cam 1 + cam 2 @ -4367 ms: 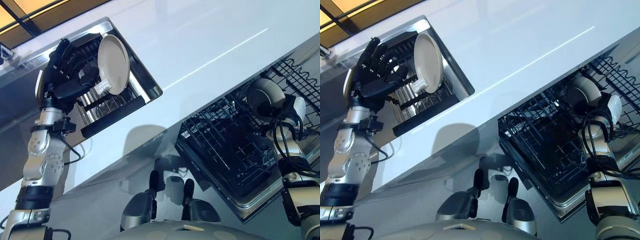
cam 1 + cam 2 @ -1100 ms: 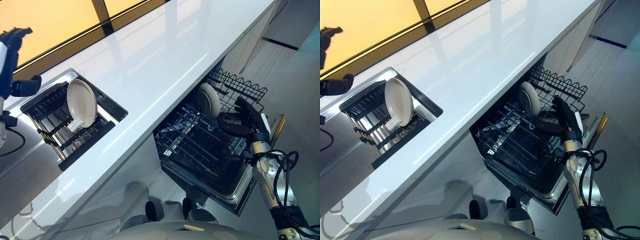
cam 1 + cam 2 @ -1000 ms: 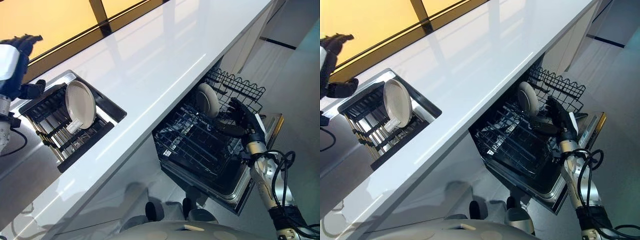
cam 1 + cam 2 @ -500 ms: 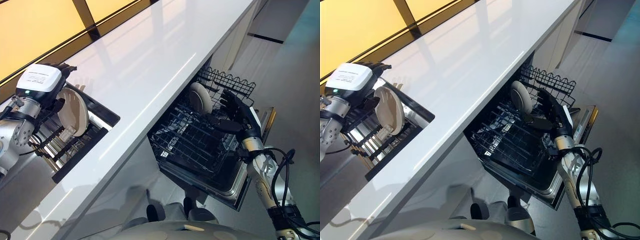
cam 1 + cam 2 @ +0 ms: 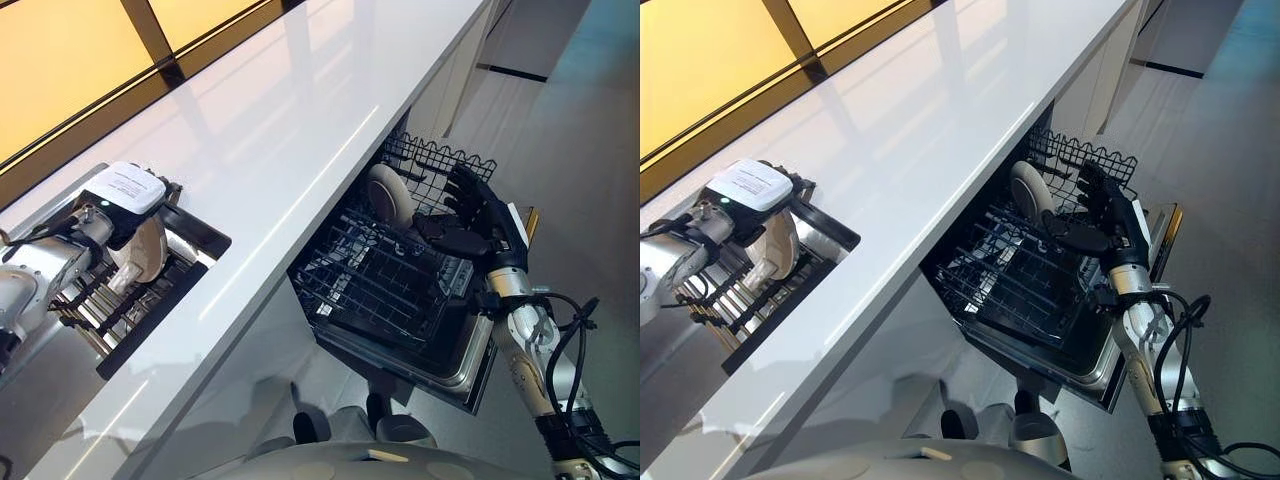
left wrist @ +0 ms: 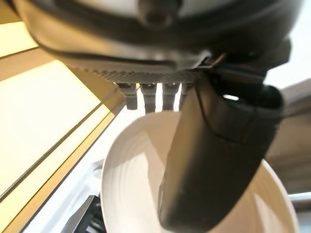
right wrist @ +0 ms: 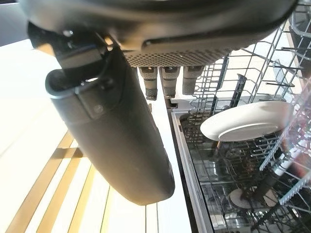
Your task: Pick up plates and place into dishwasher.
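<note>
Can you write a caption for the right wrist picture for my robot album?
The robot's right hand hovers open beside the dishwasher rack, where a white plate stands.

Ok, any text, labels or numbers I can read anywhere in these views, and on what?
White label on the back of the left hand: printed lines, too small to read.
Small white tag on the front edge of the dishwasher rack: too small to read.
Nothing else carries text.

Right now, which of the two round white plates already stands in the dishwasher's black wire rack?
The round white plate beside the right hand; the other plate stands in the sink rack under the left hand.
</note>
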